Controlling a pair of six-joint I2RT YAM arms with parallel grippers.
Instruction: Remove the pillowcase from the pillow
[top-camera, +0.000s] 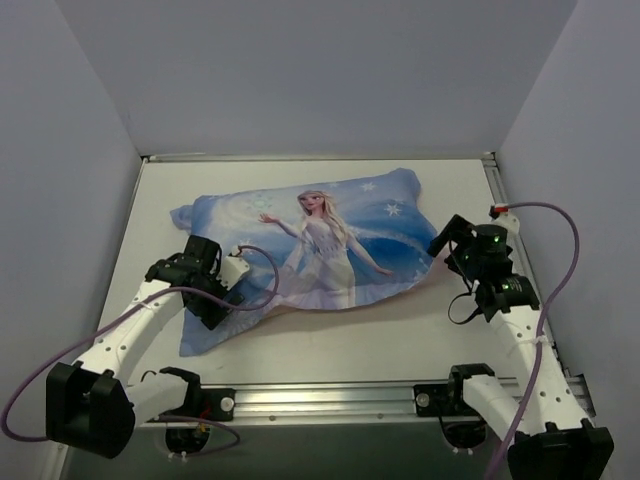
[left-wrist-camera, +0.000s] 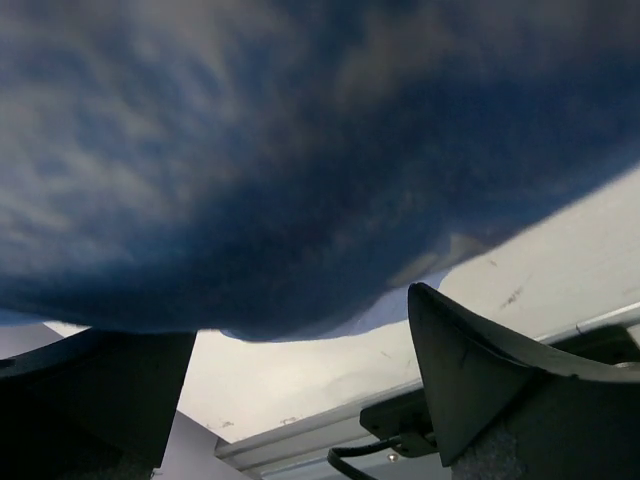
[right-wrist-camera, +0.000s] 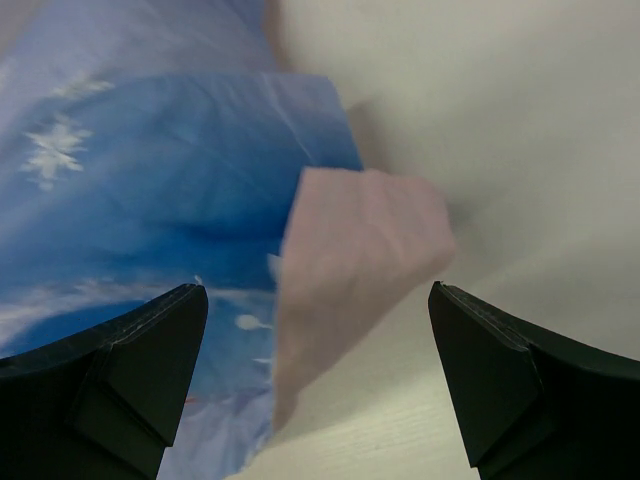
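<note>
The pillowcase, light blue with a princess and snowflake print, lies puffed up across the middle of the table. The pillow is hidden inside it. My left gripper is at the case's near left corner. In the left wrist view the blue fabric bulges just above my left gripper, which is open with the fabric reaching between the jaws. My right gripper is at the case's right edge. In the right wrist view it is open, and a pale pink folded-over corner lies between the jaws, ungripped.
The white table has a metal rail along its near edge, which also shows in the left wrist view. Grey enclosure walls stand on the left, right and back. Purple cables loop beside both arms.
</note>
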